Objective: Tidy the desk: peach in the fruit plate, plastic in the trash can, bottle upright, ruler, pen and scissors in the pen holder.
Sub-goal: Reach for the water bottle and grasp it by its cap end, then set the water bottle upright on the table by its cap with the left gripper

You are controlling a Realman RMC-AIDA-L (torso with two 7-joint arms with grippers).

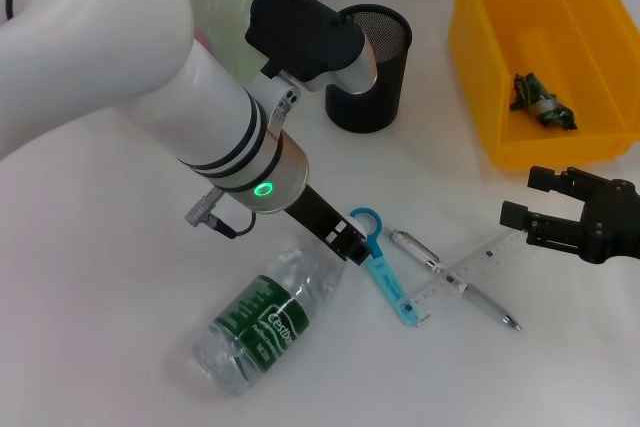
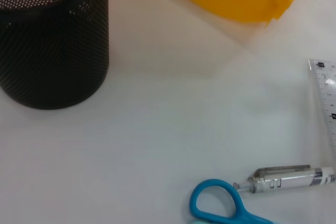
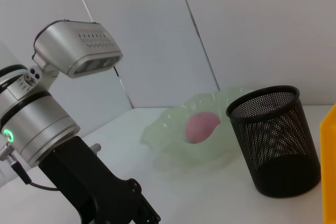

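We see the left gripper (image 1: 350, 240) low over the counter (image 1: 100, 297) near centre, right at the neck end of the bottle (image 1: 262, 319) & touching or just beside the blue scissors (image 1: 384, 265); we can't tell if its fingers are apart or together. The bottle lies on its side at approx 7 o'clock from that gripper, clear w/ green label. The scissors run from the handle loop next to the gripper toward 5 o'clock. At 3 o'clock from the scissors lies the pen (image 1: 452, 278), angled toward 4 o'clock, w/ the clear ruler (image 1: 470, 272) crossing it.

The right gripper (image 1: 530, 209) hovers at 3 o'clock of the head view, fingers apart, holding nothing, just beyond the ruler's far end.

The black mesh pen holder (image 1: 372, 67) stands upright at 12 o'clock, nothing seen inside. The yellow trash can (image 1: 480, 57) sits at 1–2 o'clock w/ a crumpled piece of plastic (image 1: 541, 104) in it. In the right wrist view, the peach (image 3: 201, 126) sits in the pale green fruit plate (image 3: 173, 129), just beside the pen holder. In the head view the plate is mostly hidden behind the left arm at 11 o'clock.
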